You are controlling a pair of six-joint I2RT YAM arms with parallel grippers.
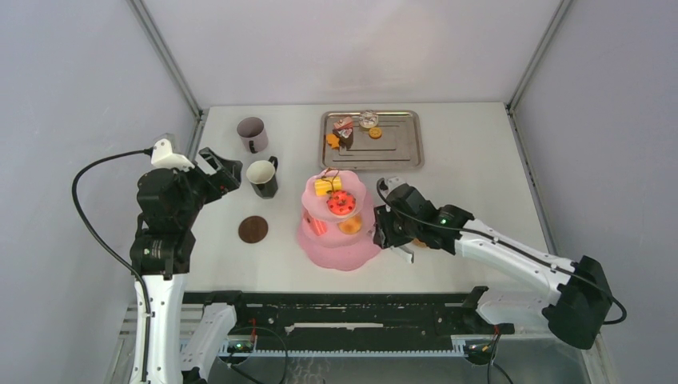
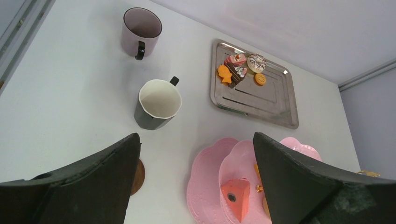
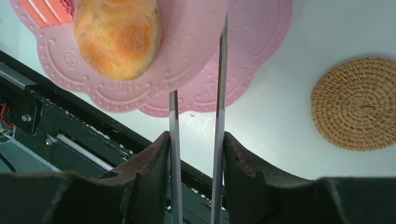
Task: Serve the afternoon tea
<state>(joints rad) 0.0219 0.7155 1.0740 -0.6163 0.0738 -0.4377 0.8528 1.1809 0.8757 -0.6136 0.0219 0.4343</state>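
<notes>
The gripper is seen from behind, its two dark fingers pressed against the tongs (only two thin steel blades are shown). One blade is cut off at the rim of a tier of the pink stand; the other is carried further up across the pink. A golden bun is set on that tier, near its rim, and a red striped cake is glimpsed beside it at the top edge. A lower tier is seen jutting out beneath. A woven coaster is laid on the white table, well apart from the stand. A black rail is seen at the lower left.
</notes>
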